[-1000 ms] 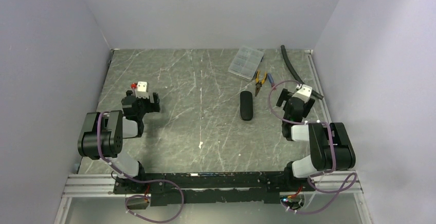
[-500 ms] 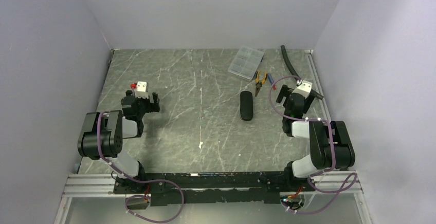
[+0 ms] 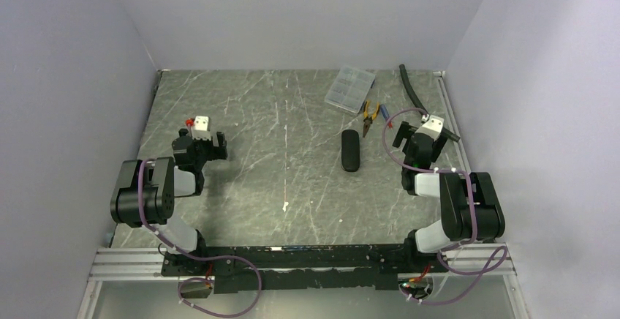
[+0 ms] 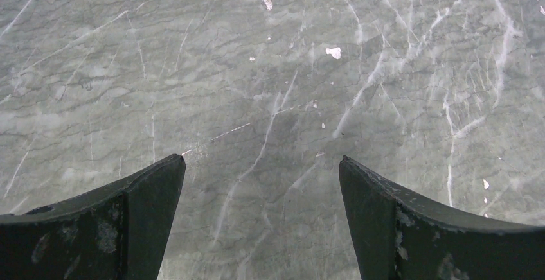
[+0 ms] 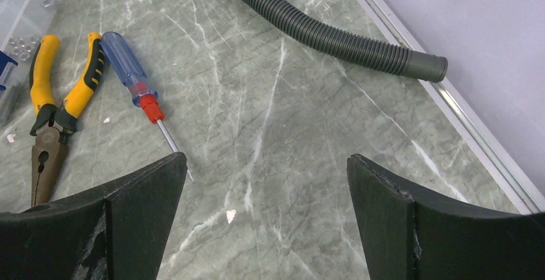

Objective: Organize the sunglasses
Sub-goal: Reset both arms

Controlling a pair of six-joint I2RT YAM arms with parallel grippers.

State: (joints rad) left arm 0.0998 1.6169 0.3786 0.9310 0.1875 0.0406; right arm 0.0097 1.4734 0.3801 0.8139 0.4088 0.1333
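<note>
Left gripper point(image 4: 261, 159) and right gripper point(image 5: 266, 157) both spread wide, empty; sunglasses not in view, so likely best to locate them first, then use the case point(image 3: 351, 151).

left gripper point(image 4: 260, 164): jaws wide apart, empty | right gripper point(image 5: 265, 161): jaws wide apart, empty
</note>
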